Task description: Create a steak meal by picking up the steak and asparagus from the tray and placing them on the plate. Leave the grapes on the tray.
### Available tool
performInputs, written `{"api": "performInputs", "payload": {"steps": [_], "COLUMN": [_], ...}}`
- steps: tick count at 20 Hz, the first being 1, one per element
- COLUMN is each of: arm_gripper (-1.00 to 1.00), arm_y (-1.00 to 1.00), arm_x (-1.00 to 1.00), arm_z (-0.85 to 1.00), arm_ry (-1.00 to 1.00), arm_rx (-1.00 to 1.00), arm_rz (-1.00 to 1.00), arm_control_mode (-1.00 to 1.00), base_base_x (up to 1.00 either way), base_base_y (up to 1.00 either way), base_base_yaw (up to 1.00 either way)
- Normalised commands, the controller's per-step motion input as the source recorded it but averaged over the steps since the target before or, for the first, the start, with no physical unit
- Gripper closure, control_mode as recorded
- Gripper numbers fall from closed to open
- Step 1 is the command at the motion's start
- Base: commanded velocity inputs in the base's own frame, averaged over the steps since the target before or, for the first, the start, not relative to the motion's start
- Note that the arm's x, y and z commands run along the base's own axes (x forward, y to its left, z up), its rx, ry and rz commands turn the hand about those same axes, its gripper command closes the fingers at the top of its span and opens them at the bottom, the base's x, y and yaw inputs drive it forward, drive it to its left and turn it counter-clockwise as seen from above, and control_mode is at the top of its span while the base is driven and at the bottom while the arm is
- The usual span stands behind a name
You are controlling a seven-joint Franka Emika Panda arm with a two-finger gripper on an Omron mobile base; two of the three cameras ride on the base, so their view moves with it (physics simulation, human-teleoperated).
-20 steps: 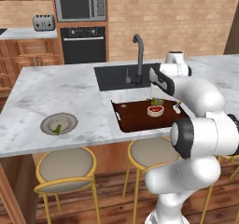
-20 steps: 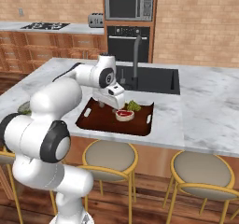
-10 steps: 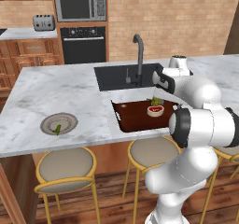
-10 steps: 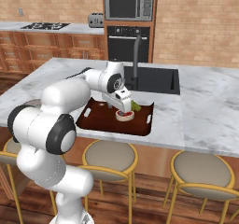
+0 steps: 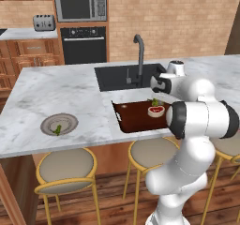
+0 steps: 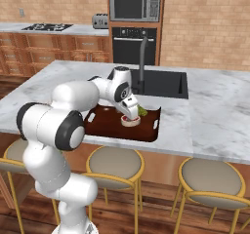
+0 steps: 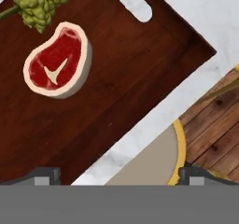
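Note:
The steak (image 7: 58,59), red with a pale fatty rim, lies on the dark reddish-brown tray (image 7: 126,73), with the yellow-green grapes (image 7: 39,1) just beyond it. My gripper (image 7: 119,176) hangs open above the tray's near edge, off to one side of the steak, and nothing is between its fingertips (image 7: 43,176). From the right base, the gripper (image 6: 130,111) hovers just over the steak (image 6: 130,121), beside the grapes (image 6: 142,112). Far left on the counter, the asparagus (image 5: 57,129) rests on the round plate (image 5: 49,122).
The black sink (image 5: 126,76) with its faucet (image 5: 138,46) sits right behind the tray (image 5: 133,120). Yellow-framed stools (image 6: 119,165) stand under the counter's front edge. Bare marble stretches between tray and plate.
The hand has shifted slightly right and lower over the tray toward the steak while the elbow swung round. The jaws stayed wide open; steak, grapes and asparagus have not moved.

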Motion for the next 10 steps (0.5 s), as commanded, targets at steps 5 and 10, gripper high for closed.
{"api": "performInputs", "payload": {"steps": [5,10], "arm_gripper": [-1.0,-1.0], "arm_y": [-0.17,-0.14], "arm_x": [0.29,0.33], "arm_z": [-0.23,-0.22], "arm_ry": [-0.08,-0.08], "arm_rx": [0.0,0.0], "arm_rz": [-0.03,-0.03], "arm_control_mode": [-1.0,-1.0], "base_base_x": [0.0,0.0], "base_base_y": [0.0,0.0], "base_base_yaw": [0.0,0.0]}}
